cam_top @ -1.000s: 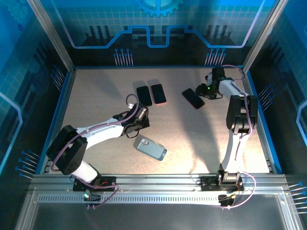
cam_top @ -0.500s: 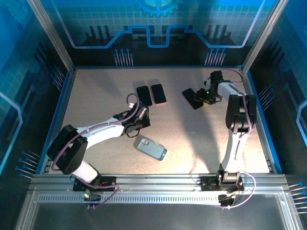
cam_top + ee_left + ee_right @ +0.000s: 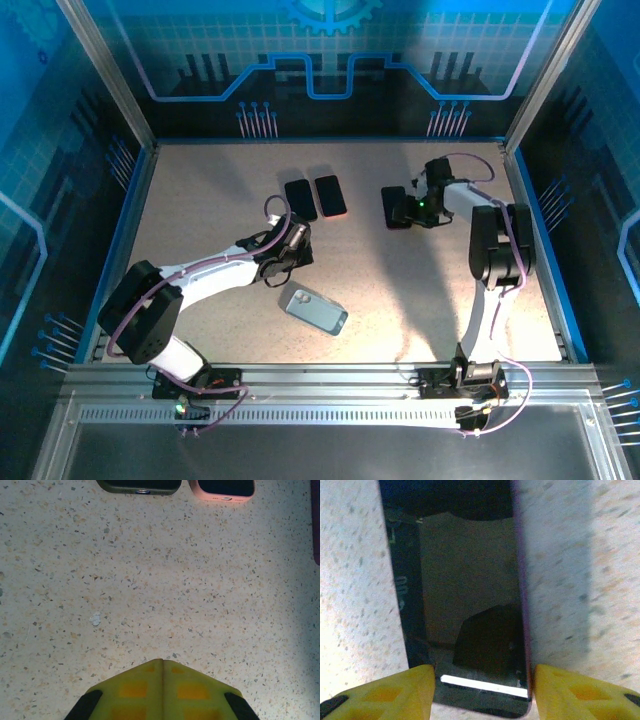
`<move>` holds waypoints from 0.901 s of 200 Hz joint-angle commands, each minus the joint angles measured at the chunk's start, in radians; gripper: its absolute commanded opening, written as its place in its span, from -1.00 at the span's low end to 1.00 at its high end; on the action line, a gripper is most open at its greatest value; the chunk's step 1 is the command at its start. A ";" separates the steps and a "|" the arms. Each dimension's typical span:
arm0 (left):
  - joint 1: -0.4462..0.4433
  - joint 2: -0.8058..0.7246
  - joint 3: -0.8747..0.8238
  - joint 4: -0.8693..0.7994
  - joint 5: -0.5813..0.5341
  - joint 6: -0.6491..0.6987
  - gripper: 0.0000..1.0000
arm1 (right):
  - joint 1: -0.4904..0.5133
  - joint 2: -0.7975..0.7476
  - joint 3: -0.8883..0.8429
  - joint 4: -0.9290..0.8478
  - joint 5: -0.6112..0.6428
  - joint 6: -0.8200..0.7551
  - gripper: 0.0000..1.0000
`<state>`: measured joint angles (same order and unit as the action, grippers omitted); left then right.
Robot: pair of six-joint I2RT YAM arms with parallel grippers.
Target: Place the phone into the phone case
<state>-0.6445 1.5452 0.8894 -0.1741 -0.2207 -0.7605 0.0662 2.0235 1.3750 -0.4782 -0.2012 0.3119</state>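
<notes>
Starting with the table (image 3: 200, 200), you have the whole job laid out on its speckled top. Your right arm (image 3: 500, 250) reaches to the far right; your left arm (image 3: 210, 272) lies across the near left toward the middle. The case (image 3: 316, 310), pale and see-through, lies flat near the middle, just near of the left gripper (image 3: 297, 240) and well apart from the phone (image 3: 394, 207). The phone lies flat, dark glossy face up, far and right of centre. Two spare phones, a dark one (image 3: 300, 199) and a pink-edged one (image 3: 330, 195), lie side by side at far centre.

The right gripper (image 3: 410, 208) sits low over the phone's end, its yellow fingers (image 3: 395, 690) spread to either side of it. The wrist view shows a thin gap at the phone's right edge, so I judge them released, straddling and not clamping. The left gripper is clenched on nothing, tips pressed together over bare table between the case and the spare phones.

My read: you are at the pick-up, the first step; nothing is in the case yet. The next move calls for closing the right fingers squarely on the phone's long edges, lifting it level, carrying it near and left to the case, and lining up edge with edge. A light case may slide, so consider pinning it with the left gripper.
</notes>
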 commanded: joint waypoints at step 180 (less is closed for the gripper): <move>0.057 0.124 0.096 0.063 0.050 0.078 -1.00 | 0.124 0.185 0.361 -0.194 0.313 -0.111 0.90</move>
<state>-0.6025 1.6657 0.9874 -0.1249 -0.1936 -0.7033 0.1673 2.1818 1.6794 -0.6411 0.0978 0.1905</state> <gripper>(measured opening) 0.051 0.946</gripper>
